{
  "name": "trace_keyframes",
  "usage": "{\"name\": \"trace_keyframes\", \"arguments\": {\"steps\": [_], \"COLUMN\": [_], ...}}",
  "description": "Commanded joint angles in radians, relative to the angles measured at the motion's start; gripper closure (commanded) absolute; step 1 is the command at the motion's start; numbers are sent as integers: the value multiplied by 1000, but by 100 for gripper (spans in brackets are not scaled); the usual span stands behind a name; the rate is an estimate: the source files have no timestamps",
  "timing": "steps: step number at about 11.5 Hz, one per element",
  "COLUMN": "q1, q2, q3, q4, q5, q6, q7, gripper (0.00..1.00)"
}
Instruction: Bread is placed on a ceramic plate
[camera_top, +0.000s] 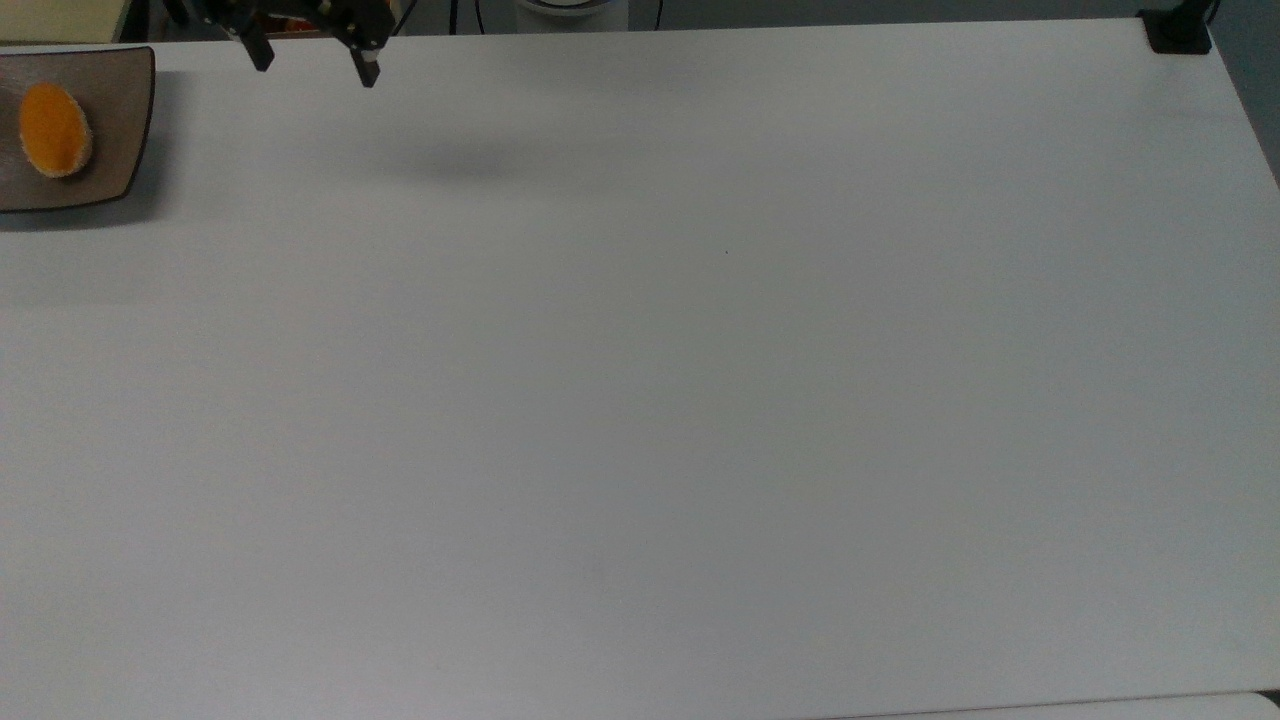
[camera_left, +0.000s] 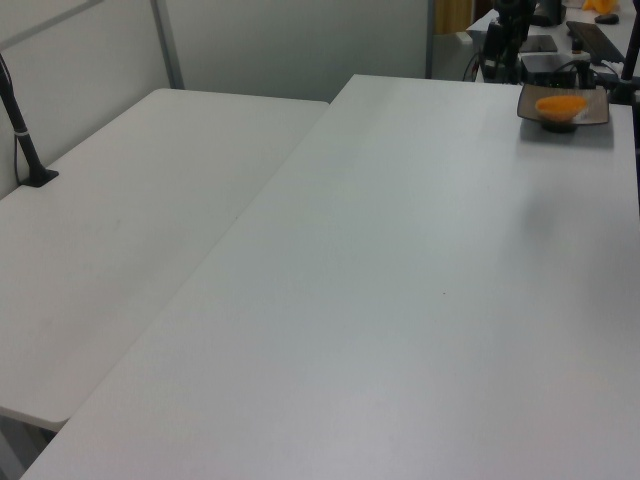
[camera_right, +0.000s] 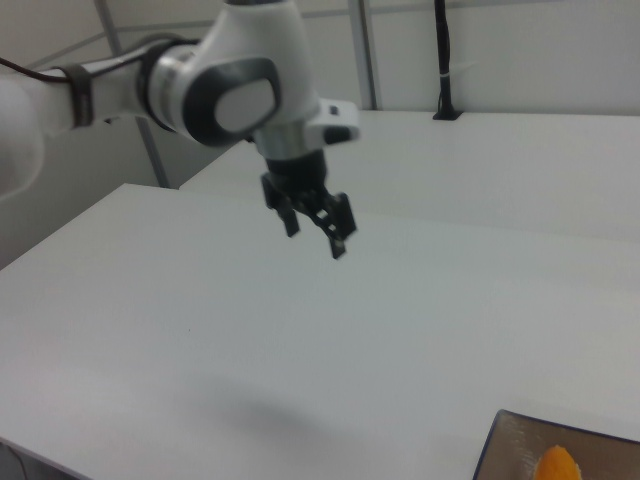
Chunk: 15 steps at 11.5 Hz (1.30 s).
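The bread (camera_top: 54, 128), an orange oval bun, lies on the brown ceramic plate (camera_top: 120, 120) at the top view's far left edge. In the left view the bread (camera_left: 561, 103) rests on the plate (camera_left: 598, 108) at the far right end of the table. The right view catches the plate's corner (camera_right: 515, 445) and the bread's tip (camera_right: 557, 466) at its bottom right. My gripper (camera_top: 313, 60) hangs open and empty above the table's far edge, well to the right of the plate in the top view. It shows open in the right view (camera_right: 315, 235) too.
The white table (camera_top: 640, 380) stretches wide in front of the plate. A black clamp (camera_top: 1178, 30) sits on the top view's upper right corner. A second white table (camera_left: 130, 230) adjoins on the left view's left, with a black post (camera_left: 22, 125) on it.
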Motion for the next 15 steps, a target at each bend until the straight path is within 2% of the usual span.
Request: {"name": "trace_keyframes", "arguments": {"steps": [1, 3, 4, 6, 10, 11, 15], "q1": [-5, 2, 32, 47, 136, 147, 161], "q2": [-33, -49, -49, -44, -38, -38, -35], "q3": [102, 132, 132, 134, 117, 102, 100], "q4": [74, 95, 103, 109, 71, 69, 51], "q5": [-57, -68, -68, -49, -48, -46, -46], "q6": [-143, -174, -168, -162, -117, -116, -114], "q7": [112, 123, 122, 117, 117, 116, 111], "gripper": [0, 0, 0, 0, 0, 0, 0]}}
